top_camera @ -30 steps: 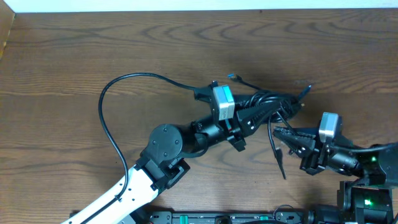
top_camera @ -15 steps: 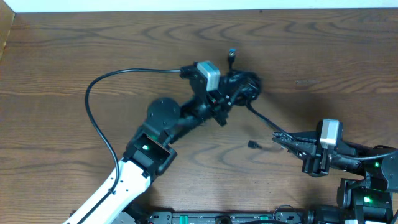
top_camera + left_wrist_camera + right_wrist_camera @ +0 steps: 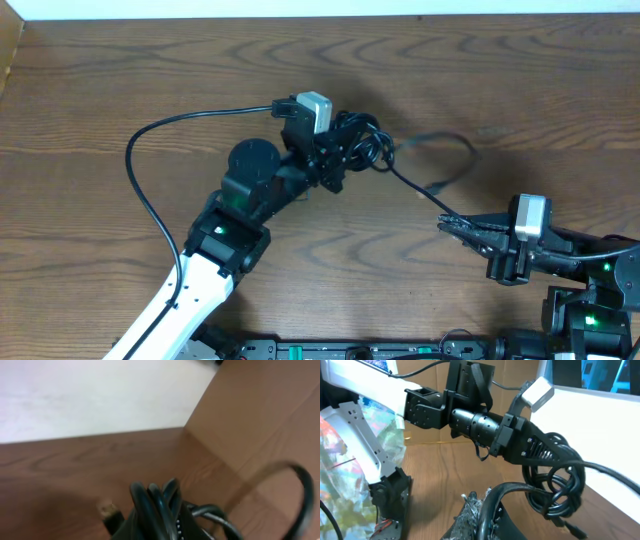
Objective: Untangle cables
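The cables are a black bunch (image 3: pixel 368 140) just right of the table's middle. My left gripper (image 3: pixel 348 152) is shut on that bunch, and in the left wrist view the cords (image 3: pixel 157 502) stand up between its jaws (image 3: pixel 156 530) with a small plug (image 3: pixel 107 510) beside them. One strand (image 3: pixel 415 192) runs taut down-right to my right gripper (image 3: pixel 447 222), which is shut on it. In the right wrist view this strand (image 3: pixel 520 487) bends out of the gripper (image 3: pixel 487 506) toward the bunch (image 3: pixel 555 485). A loose loop (image 3: pixel 462 145) trails right and ends in a plug (image 3: pixel 437 187).
The left arm's thick black wire (image 3: pixel 150 170) arcs over the table on the left. A cardboard wall (image 3: pixel 10 50) stands at the left edge, and another cardboard panel (image 3: pixel 260 410) shows in the left wrist view. A white surface (image 3: pixel 300 8) lies beyond the back edge.
My left gripper has lowered the bunch and carried it to the left. One strand has pulled out straight toward the right gripper, and a loop has come free on the right.
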You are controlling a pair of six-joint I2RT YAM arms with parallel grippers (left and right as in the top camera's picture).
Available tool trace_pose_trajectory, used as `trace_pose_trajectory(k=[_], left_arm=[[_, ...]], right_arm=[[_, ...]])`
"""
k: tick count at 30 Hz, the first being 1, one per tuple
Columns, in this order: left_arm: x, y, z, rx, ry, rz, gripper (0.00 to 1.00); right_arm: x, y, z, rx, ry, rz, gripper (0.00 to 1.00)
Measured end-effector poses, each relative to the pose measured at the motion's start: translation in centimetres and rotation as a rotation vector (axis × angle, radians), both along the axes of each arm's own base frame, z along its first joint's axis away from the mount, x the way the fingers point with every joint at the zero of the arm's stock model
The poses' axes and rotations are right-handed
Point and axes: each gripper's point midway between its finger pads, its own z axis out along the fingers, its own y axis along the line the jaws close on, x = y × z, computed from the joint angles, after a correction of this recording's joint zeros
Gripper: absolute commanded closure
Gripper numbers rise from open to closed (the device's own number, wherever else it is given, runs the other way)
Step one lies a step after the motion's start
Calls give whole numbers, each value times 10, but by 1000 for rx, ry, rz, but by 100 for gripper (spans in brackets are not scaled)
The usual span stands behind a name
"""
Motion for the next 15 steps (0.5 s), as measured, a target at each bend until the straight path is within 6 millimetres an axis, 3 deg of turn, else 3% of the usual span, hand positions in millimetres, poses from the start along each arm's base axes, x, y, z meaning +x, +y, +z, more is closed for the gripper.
trace_pose_trajectory(k=[13, 15], left_arm=[[-11, 18, -22, 184, -29, -25, 93], [-15, 21, -23, 220, -44, -30, 92]], right_arm=[[19, -15, -13, 31, 163, -100, 99], [19, -16, -14, 33, 171, -102, 72]])
